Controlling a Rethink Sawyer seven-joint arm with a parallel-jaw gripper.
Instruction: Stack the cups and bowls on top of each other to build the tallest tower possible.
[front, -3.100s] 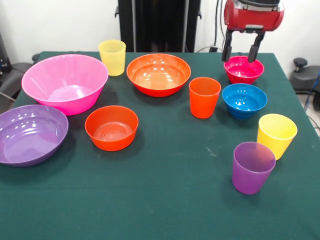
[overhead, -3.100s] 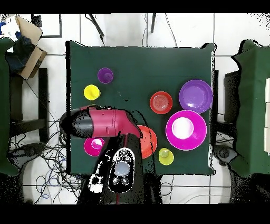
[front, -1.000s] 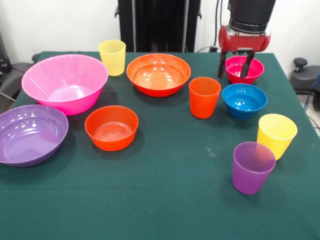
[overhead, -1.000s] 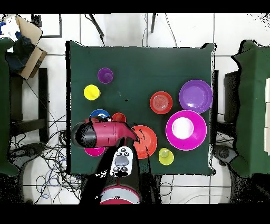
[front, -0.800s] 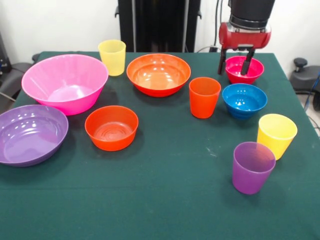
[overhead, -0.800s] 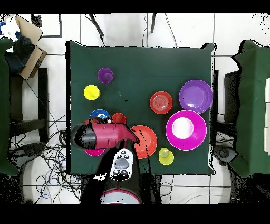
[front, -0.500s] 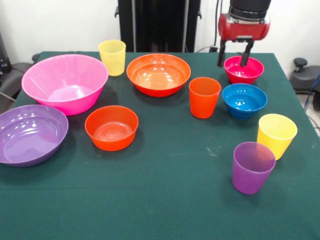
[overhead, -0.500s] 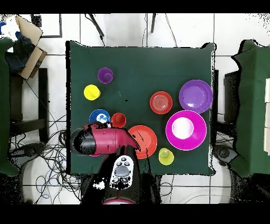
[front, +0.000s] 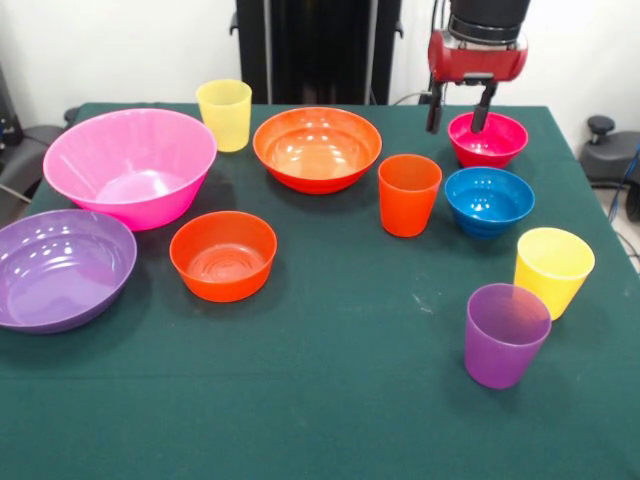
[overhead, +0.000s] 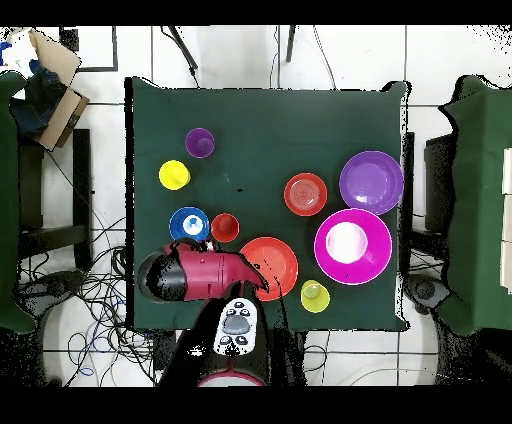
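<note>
One magenta bowl (front: 489, 139), tool (front: 458, 118) partly covering

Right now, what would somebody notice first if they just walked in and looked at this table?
Probably the big pink bowl at the left of the front view, beside a wide purple bowl. Then the red gripper, open, hanging at the far right above the magenta bowl. Bright cups and bowls are spread out singly, none stacked.
</note>
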